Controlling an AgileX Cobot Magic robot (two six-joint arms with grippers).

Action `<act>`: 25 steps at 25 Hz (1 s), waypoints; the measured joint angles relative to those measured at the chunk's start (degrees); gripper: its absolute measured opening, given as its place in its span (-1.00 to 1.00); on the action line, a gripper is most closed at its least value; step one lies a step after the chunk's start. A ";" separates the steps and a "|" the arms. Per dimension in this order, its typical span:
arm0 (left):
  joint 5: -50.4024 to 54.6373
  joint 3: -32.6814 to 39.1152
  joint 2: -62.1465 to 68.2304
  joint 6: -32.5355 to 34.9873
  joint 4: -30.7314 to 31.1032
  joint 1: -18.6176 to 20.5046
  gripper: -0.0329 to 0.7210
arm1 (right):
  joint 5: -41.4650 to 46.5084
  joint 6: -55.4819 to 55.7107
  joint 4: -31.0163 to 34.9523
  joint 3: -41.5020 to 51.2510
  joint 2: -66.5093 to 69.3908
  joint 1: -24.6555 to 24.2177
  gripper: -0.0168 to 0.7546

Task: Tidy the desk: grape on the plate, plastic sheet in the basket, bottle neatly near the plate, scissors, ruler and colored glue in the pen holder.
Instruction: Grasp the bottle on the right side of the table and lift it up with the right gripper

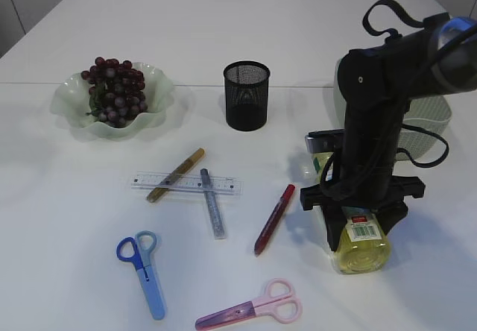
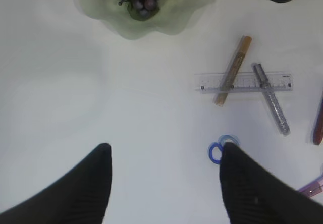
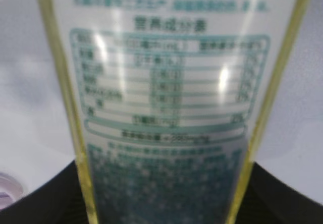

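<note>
My right gripper [image 1: 356,230] is down over the bottle [image 1: 361,243] lying at lower right of the exterior view, jaws either side of its body; contact looks made but I can't confirm a firm grip. It needs standing near the plate [image 1: 68,101] at upper left, where the grapes [image 1: 115,91] already sit. My left gripper [image 2: 164,176] hangs wide, holding nothing, above bare table beside the blue scissors [image 2: 218,149].
</note>
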 joint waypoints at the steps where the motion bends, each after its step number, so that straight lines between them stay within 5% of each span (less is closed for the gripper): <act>1: 0.00 0.00 0.00 0.00 0.00 0.00 0.37 | 0.00 -0.29 -0.02 0.00 0.00 0.00 0.30; 25: 0.00 0.00 0.00 0.00 -0.34 0.00 0.30 | -26.05 -11.96 -1.03 25.22 -25.00 0.26 0.29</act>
